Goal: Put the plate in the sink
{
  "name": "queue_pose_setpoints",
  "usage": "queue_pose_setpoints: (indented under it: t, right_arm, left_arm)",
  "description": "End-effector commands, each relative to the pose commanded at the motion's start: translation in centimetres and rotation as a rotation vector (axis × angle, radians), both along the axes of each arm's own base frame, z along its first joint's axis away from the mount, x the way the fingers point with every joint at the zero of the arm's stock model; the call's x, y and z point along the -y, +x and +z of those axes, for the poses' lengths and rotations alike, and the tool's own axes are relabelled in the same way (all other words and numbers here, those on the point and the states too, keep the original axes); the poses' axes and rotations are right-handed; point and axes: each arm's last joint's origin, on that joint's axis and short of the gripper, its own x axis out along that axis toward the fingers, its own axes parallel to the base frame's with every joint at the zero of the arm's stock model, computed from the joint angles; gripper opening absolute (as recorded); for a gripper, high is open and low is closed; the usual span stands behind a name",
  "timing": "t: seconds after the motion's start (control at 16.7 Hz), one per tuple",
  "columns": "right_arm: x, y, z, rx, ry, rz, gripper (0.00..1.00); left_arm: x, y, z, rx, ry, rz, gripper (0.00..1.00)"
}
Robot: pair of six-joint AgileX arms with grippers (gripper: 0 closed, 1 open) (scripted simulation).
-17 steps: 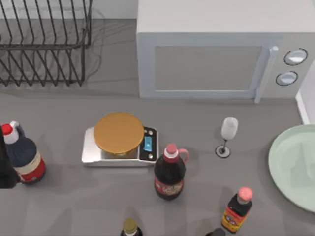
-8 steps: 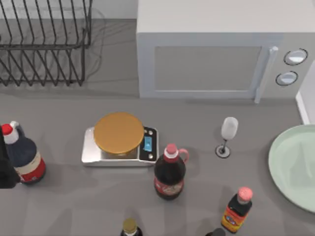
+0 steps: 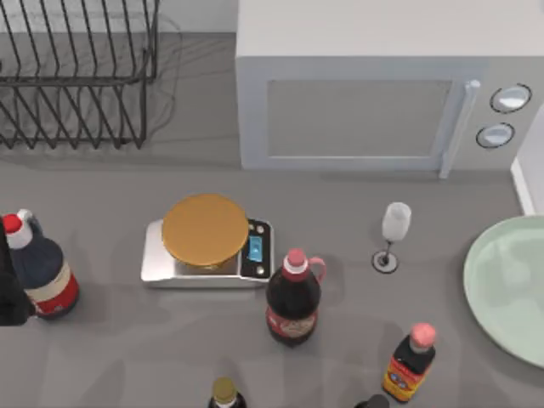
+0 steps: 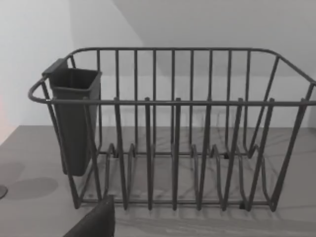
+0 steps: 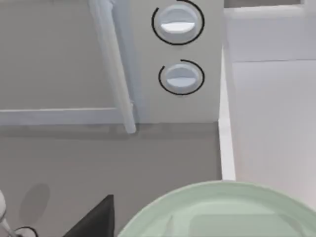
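Approach stage, judged from the layout: the plate (image 3: 510, 285) lies flat on the table at about 4 o'clock in the top view, at the right edge, not yet lifted. The sink (image 3: 522, 185) shows as a thin white rim just beyond it, toward 3 o'clock.

The right wrist view looks down on the plate's far rim (image 5: 222, 210) with the sink wall (image 5: 226, 123) behind. A dark part of the right gripper (image 5: 94, 219) juts in beside the rim — how far its fingers stand apart cannot be told, and nothing is seen in its hold.

The next move likely calls for pinching the plate's rim, raising it clear of the white edge and carrying it over the basin.

The left arm (image 3: 8, 289) idles at 9 o'clock; its fingers likewise cannot be judged.

Count, largest first:
- one microwave (image 3: 365, 85)
- one dish rack (image 3: 76, 76)
- one plate
- one kitchen scale (image 3: 208, 242)
- four bottles — a fifth possibly cut by the lower edge
- one wine glass (image 3: 393, 234)
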Motion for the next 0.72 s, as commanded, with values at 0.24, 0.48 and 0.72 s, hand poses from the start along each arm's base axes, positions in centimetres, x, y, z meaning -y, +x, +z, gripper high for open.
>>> queue_pose_setpoints:
  t: [0.24,0.48,0.72]
  right_arm:
    - [-1.9,4.3,2.3,-0.356,0.016,0.033,1.00]
    - [-4.8,9.8,2.1,-0.715,-0.013,0.036,1.00]
    - [-7.9,14.1,0.1,-0.996,-0.070,0.015,1.00]
  left_arm:
    - [0.0,0.0,0.0,0.000,0.000,0.000,1.00]
    - [0.0,0.0,0.0,0.000,0.000,0.000,1.00]
    - [0.0,0.0,0.0,0.000,0.000,0.000,1.00]
